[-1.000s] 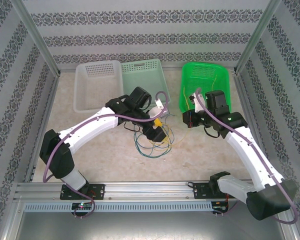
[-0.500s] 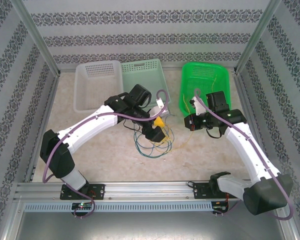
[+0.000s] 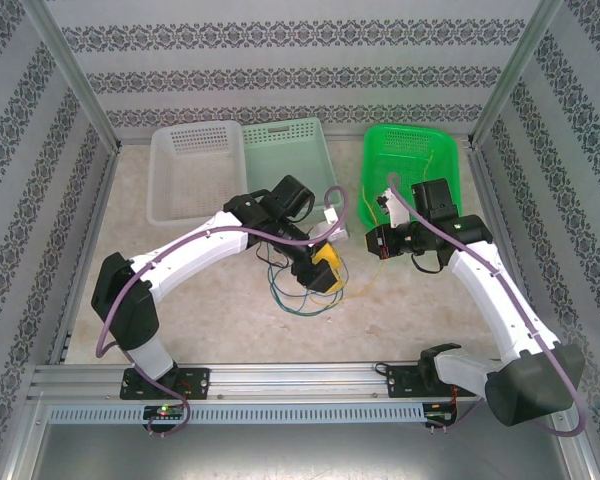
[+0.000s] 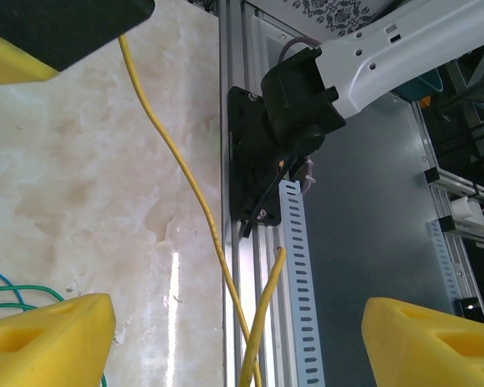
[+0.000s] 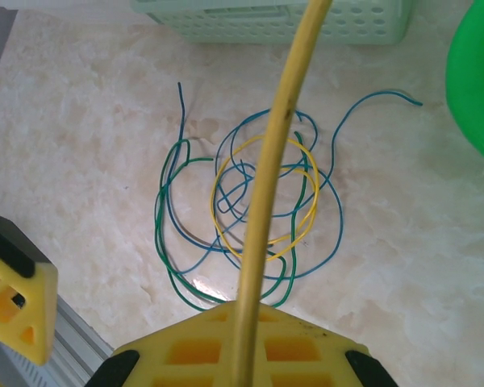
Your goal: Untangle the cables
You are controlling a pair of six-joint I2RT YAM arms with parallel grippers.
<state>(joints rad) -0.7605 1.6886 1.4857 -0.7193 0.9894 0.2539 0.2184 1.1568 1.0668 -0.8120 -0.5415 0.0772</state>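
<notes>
Right gripper (image 5: 242,339) is clenched on a yellow cable (image 5: 268,173) running toward 12 o'clock. Left gripper (image 4: 238,339) gapes, released, with a yellow strand (image 4: 195,189) passing between its pads. Green, blue and yellow cables (image 3: 298,292) lie tangled at its 8 o'clock on the table (image 3: 410,310).

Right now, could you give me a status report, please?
Left gripper open over tangle. Right gripper shut on yellow cable. Green basket close beside it.

Marble table (image 3: 400,310) carries cables (image 3: 292,296) (seemingly tangled) and baskets (image 3: 195,175)
</notes>
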